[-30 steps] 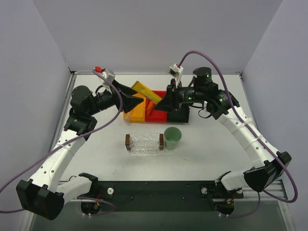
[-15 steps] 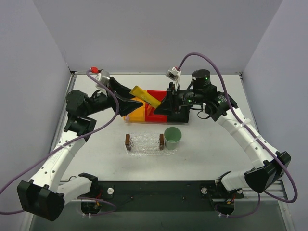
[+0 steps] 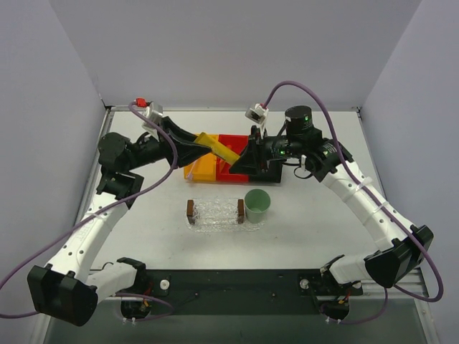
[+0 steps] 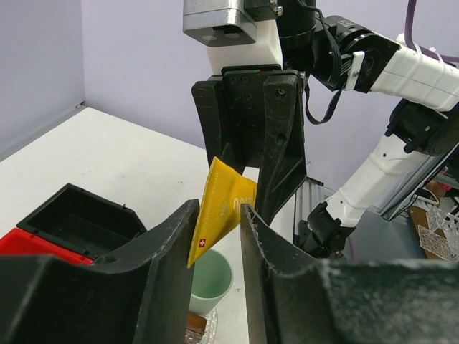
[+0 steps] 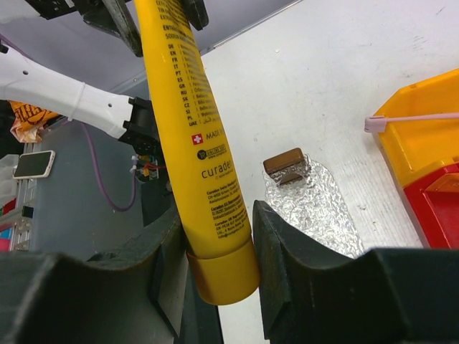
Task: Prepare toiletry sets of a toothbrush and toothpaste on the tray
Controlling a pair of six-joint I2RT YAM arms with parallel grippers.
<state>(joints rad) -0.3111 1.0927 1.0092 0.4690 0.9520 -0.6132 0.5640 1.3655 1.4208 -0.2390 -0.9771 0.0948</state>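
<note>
My right gripper (image 5: 217, 228) is clamped on the cap end of the one yellow toothpaste tube (image 3: 219, 147), held in the air above the bins at upper centre. My left gripper (image 4: 219, 215) has its jaws narrowly apart around the tube's flat tail, and I cannot tell whether they pinch it. I count one toothbrush (image 5: 416, 117) lying across the orange bin (image 3: 200, 170), one clear tray (image 3: 215, 215) at centre, and one green cup (image 3: 257, 205) just beside the tray.

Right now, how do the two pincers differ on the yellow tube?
The right pincer clamps the yellow toothpaste tube at its cap end; the left pincer flanks its flat tail, grip unclear. Left pincer hangs over the orange bin, right pincer over the red bin. Both meet it midair.
</note>
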